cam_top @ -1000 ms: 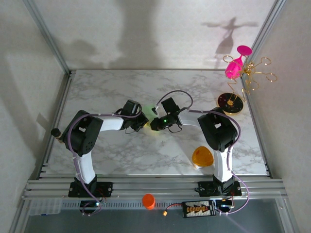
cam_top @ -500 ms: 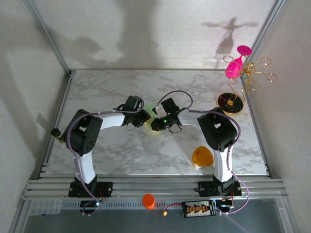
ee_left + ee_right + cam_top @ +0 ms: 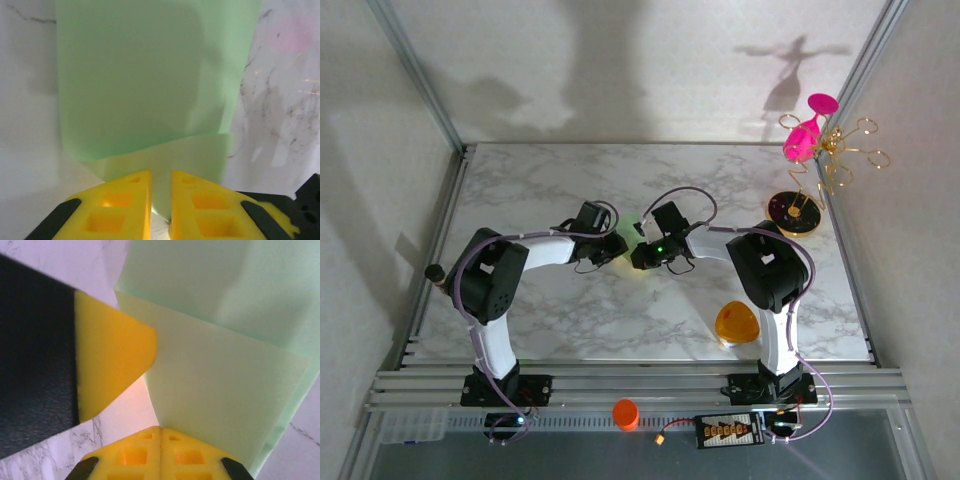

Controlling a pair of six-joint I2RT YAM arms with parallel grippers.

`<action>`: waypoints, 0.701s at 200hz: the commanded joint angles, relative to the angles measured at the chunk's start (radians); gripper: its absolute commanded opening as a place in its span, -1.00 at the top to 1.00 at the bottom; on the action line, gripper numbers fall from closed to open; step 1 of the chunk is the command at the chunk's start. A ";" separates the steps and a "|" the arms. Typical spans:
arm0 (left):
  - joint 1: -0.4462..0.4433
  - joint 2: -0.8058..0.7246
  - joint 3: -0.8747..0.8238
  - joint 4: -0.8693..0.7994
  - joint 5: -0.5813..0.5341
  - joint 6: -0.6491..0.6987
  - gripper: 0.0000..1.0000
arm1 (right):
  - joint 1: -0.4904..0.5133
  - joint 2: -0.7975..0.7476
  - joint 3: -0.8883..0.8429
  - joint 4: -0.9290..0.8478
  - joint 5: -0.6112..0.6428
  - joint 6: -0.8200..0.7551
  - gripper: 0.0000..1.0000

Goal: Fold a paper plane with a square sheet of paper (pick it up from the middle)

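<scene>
At the middle of the white marble worktop [image 3: 520, 180], between both arms: thin pale green square sheet of paper [image 3: 150, 75], one flap doubled over. Yellow-fingered right gripper [image 3: 160, 429] pressed together, pinching the folded edge. Yellow-fingered left gripper [image 3: 161, 175] slightly parted astride the flap. Early fold, probably. Next move calls for pressing the crease flat, edges aligned.

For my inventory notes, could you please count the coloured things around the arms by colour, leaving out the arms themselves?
Green: 1, the sheet of paper
Orange: 2, the rounded-triangle object and the small cylinder
Pink: 1, the glass
Gold: 1, the wire stand
Total: 5
</scene>
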 commanded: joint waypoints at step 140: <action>0.018 0.159 0.085 -0.231 -0.155 0.029 0.83 | -0.019 -0.057 -0.101 -0.124 -0.006 -0.060 0.85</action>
